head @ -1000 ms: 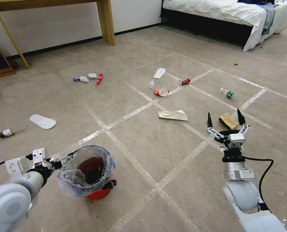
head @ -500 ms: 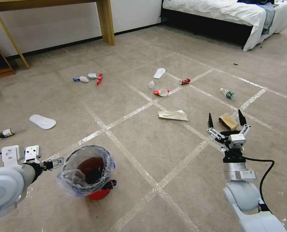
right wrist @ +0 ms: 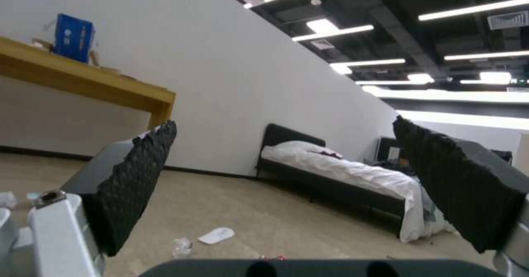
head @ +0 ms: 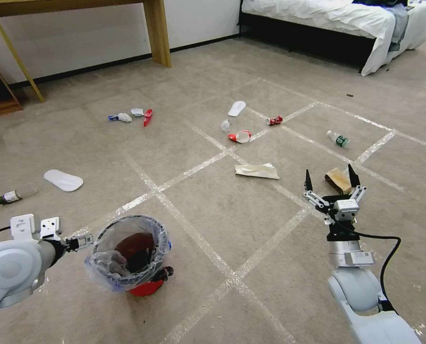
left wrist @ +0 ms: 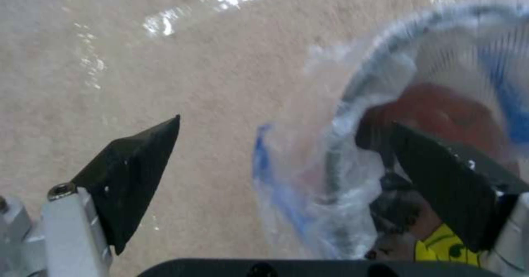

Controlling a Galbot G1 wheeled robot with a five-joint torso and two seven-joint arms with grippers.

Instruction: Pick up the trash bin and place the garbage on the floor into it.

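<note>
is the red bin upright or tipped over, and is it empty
Upright on the floor: the trash bin has its bagged mouth facing up. Not empty; dark and brownish stuff lies inside.

Under me: taupe short-pile carpet floor (head: 280,267), pale tape grid.
On it: red plastic-lined trash bin (head: 136,260), crumpled brown paper bag (head: 339,180), folded white paper (head: 257,171).

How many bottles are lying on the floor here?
2. One bottle lies at the far left, near the flat white piece; a green-labelled bottle lies far right, beyond the brown paper bag. Distant crumpled litter could hide another.
</note>
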